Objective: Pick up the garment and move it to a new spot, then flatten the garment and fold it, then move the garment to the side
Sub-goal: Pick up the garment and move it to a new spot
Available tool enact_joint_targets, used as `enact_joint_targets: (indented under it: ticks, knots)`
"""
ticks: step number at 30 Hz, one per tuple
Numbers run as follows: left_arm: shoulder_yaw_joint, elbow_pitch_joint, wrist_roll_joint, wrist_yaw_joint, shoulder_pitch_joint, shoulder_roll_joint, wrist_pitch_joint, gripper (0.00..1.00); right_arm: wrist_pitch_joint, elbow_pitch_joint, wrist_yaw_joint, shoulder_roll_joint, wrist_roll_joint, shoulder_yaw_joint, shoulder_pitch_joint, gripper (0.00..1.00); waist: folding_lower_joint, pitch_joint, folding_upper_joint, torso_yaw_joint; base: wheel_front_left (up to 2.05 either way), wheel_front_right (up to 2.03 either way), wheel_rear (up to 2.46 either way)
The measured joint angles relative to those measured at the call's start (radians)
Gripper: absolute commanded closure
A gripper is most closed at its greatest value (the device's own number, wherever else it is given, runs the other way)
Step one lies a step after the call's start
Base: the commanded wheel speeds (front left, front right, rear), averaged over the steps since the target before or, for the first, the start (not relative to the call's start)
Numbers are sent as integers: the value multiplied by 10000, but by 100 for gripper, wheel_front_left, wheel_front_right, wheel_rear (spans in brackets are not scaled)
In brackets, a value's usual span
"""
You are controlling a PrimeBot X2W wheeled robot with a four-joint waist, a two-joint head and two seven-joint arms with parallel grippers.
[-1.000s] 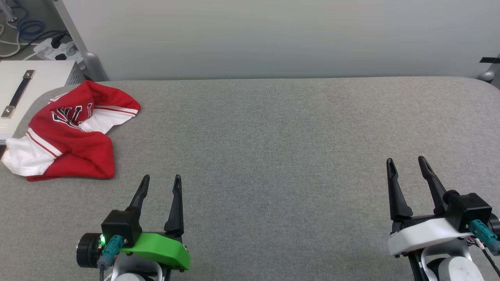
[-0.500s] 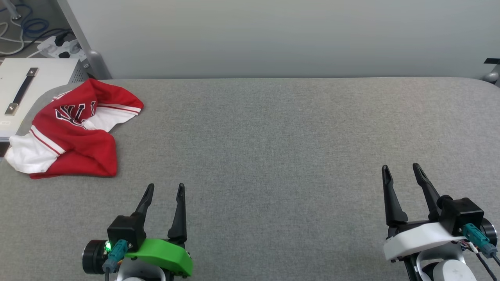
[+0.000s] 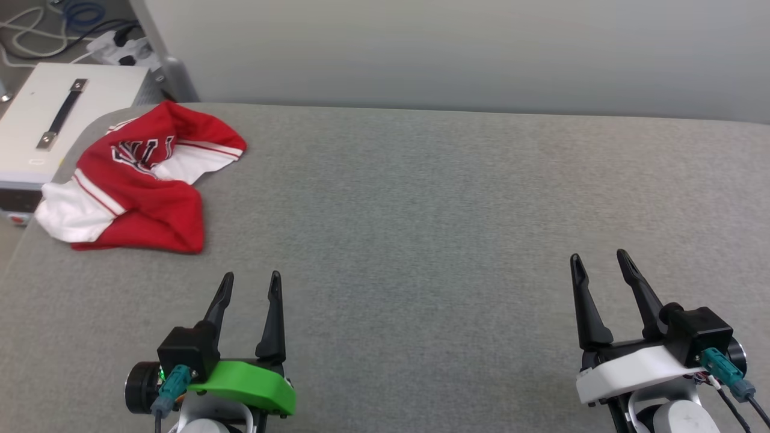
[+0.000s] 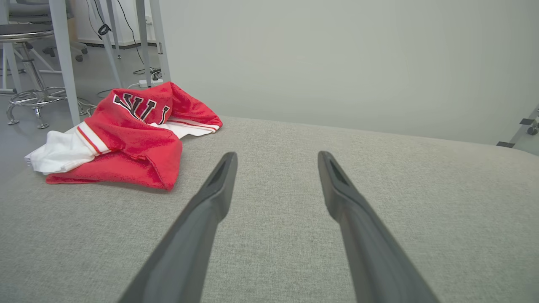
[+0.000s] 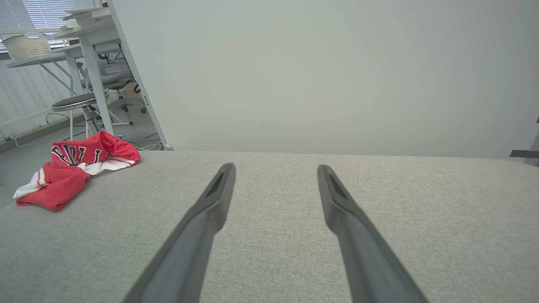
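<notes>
A: Where's the garment [image 3: 138,186]?
B: Crumpled at the far-left corner of the tabletop [image 3: 421,210], by its edge. Both gape, empty — left tool [image 3: 251,275], right tool [image 3: 598,255].
A: Risk?
B: A shallow pinch may nudge it off.

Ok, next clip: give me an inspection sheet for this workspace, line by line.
surface: grey fabric-covered table, smooth.
job's things: red and white shirt, crumpled in a heap at the far left corner, not held.
clutter: nothing seen.
grippers: left gripper and right gripper, both open, near the front edge, holding nothing, well apart from the shirt.
cables: loose cables and a power strip on the floor beyond the left corner.
surroundings: white case with a black handle beside that corner; plain wall behind; a stool further off.
</notes>
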Motion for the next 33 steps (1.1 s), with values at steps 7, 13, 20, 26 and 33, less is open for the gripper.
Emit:
enact_joint_targets:
  ticks: [7,13,20,26,33]
  knots:
    - [-21,-13,-192,13,-116,-10,-150,0,-136,17,0,2,4,180,-22,0,1,102,0,908,0,0,0]
    - [-12,2,-259,19,-119,-6,-182,0,-150,67,0,8,54,337,-87,0,1,177,0,1887,0,0,0]
    - [-102,12,-261,23,-110,-8,-184,0,-190,171,0,25,221,859,-163,0,1,160,0,3246,0,0,0]
    - [-148,4,-261,23,-91,-8,-184,0,-192,228,0,25,232,888,-162,0,0,66,0,4034,0,0,0]
    - [-142,-2,-261,21,-54,-6,-184,0,-192,291,0,25,232,913,-162,0,0,-50,0,4584,0,0,0]
